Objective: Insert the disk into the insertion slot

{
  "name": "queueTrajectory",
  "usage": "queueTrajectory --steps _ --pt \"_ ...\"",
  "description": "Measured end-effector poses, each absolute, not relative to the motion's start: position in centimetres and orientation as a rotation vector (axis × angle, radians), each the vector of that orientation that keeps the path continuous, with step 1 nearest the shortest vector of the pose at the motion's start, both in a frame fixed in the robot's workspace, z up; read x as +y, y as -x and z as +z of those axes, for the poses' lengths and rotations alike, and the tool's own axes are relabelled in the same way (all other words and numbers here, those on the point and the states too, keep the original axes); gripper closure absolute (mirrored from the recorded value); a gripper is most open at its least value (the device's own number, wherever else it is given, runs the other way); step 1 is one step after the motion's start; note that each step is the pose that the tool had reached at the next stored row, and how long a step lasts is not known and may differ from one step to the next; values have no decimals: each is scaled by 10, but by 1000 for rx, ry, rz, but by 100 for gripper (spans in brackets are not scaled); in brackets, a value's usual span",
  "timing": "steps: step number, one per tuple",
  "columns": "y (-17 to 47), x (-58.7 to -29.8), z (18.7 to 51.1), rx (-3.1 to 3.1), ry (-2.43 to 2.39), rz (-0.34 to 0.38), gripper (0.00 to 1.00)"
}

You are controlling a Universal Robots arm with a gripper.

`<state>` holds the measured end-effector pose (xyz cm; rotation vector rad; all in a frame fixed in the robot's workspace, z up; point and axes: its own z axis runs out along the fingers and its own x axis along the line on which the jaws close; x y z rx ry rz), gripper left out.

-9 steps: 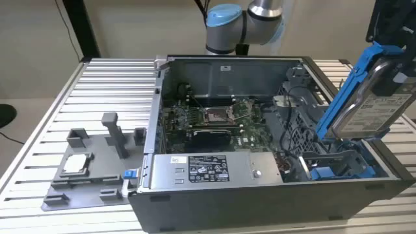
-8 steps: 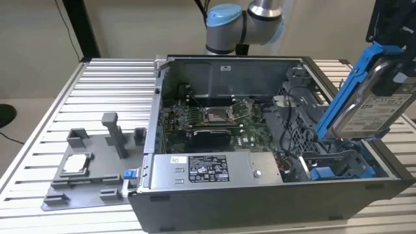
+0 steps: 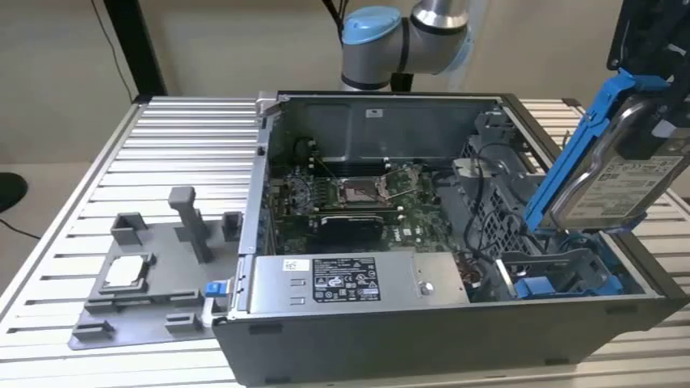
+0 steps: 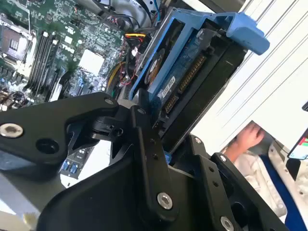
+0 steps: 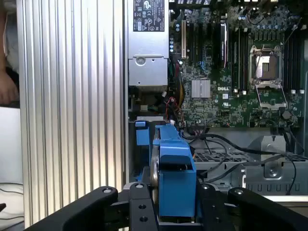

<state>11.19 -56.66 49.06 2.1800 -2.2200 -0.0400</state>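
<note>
Black cables (image 3: 481,166) and the grey power supply box (image 3: 351,280) lie near the insertion slot (image 3: 561,267). The gripper (image 5: 174,204) clamps the disk (image 3: 616,179), tilted above that slot.

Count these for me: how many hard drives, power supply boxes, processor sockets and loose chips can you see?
hard drive: 1
power supply box: 1
processor socket: 1
loose chip: 1
Total: 4
</note>
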Motion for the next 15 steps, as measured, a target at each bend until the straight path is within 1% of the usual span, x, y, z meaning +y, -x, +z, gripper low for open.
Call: queueTrajectory --steps 5,15 --pt "-112 -567 491 -2220 -2180 -40 100" --pt "-111 -581 486 -2224 -2185 -47 100"
